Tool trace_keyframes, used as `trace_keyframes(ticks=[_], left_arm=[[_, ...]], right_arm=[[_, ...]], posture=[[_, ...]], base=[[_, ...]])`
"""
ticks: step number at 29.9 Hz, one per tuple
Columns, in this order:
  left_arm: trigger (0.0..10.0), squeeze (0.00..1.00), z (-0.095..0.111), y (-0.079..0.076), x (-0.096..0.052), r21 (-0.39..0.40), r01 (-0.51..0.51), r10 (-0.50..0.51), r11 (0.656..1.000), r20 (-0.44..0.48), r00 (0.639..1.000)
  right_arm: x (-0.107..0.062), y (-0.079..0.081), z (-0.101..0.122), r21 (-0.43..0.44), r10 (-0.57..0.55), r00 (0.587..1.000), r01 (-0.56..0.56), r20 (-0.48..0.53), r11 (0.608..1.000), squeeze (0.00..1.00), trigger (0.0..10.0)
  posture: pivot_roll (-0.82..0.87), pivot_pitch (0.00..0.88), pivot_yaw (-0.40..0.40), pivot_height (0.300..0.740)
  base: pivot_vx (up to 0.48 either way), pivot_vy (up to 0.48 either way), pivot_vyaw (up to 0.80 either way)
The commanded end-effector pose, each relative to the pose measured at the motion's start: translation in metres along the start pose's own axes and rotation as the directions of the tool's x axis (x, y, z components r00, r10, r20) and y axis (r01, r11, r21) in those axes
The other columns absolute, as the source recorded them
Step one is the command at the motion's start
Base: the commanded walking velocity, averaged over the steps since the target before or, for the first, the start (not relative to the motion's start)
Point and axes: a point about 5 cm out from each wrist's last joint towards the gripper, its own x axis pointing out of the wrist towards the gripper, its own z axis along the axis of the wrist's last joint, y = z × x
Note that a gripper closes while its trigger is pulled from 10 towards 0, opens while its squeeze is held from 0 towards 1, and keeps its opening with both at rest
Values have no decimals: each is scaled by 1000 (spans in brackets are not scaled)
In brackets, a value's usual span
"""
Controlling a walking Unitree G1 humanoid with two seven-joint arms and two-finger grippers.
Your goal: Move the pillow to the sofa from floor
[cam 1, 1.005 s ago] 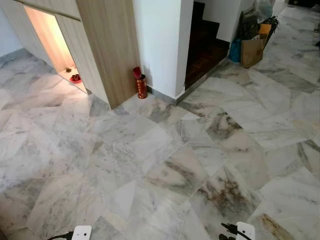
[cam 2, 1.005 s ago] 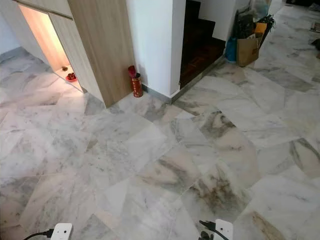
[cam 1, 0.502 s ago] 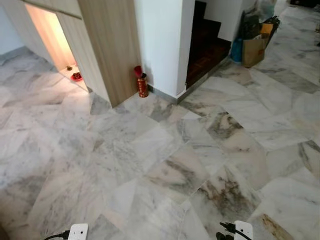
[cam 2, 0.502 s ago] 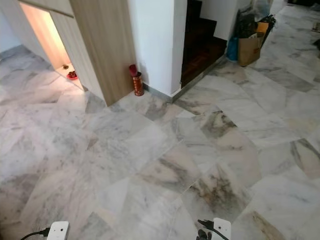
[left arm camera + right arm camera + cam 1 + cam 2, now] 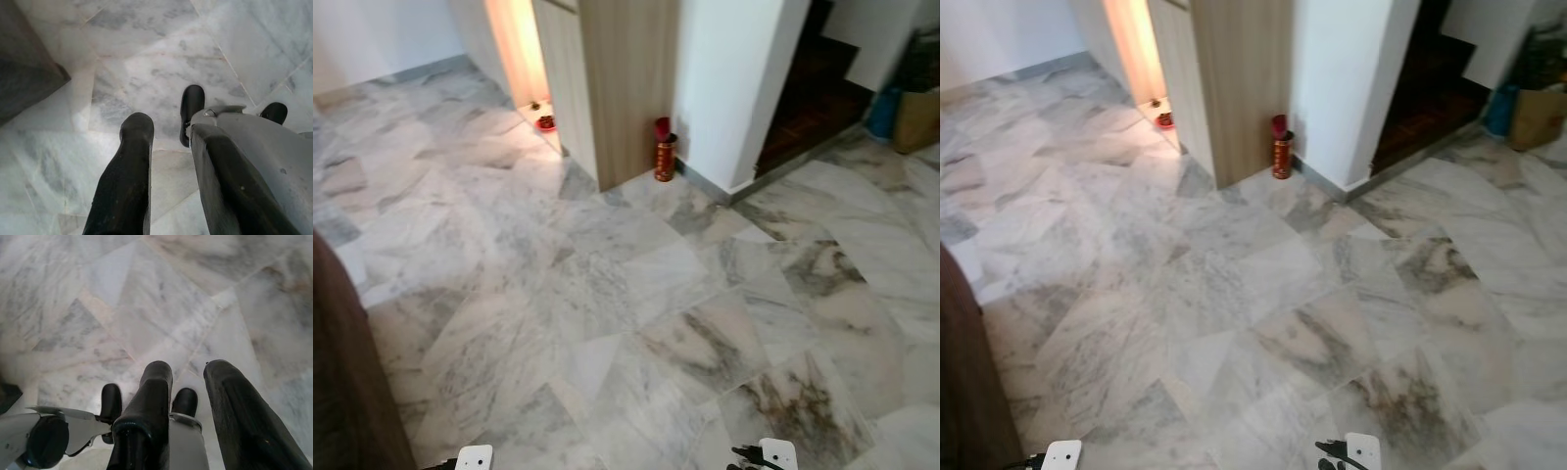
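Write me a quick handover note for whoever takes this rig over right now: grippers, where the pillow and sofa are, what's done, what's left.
Left gripper: open, holding nothing, pointing down at the marble floor.
Right gripper: open, holding nothing, also hanging over the floor.
Pillow and sofa: neither can be made out. Ahead are a red canister at the foot of a wood panel, and a dark furniture edge on the robot's left.
Done: nothing visible.
Left: find the pillow, pick it up, carry it to the sofa.

1. Warm light spills from the lit niche onto the pale marble floor.
2. Head views look slightly soft, perhaps motion blur.
3. Wrist views are evenly lit, with near fingers out of focus.
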Motion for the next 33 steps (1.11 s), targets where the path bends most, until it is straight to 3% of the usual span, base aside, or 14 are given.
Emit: trace_keyframes(ticks=[1,21,25,33], left_arm=[[10000,0,-11,3,-2,18,-10,11,1000,-45,999],[10000,0,-26,11,-6,44,-26,30,999,-89,996],[10000,0,-31,19,-8,47,-38,42,998,-97,994],[10000,0,-34,24,-10,120,-39,52,992,-104,993]], right_arm=[[-1,1,-6,-8,7,1000,-7,-20,1000,0,10000],[-1,5,-8,-27,17,999,-18,-32,999,0,10000],[0,6,-8,-22,16,1000,-17,-26,1000,0,10000],[0,8,-9,-2,15,1000,-15,-23,1000,0,10000]], posture=[[-76,148,44,740],[-65,146,45,740],[-67,147,56,740],[-62,145,63,740]], base=[[0,0,800],[0,0,800],[0,0,800],[0,0,800]])
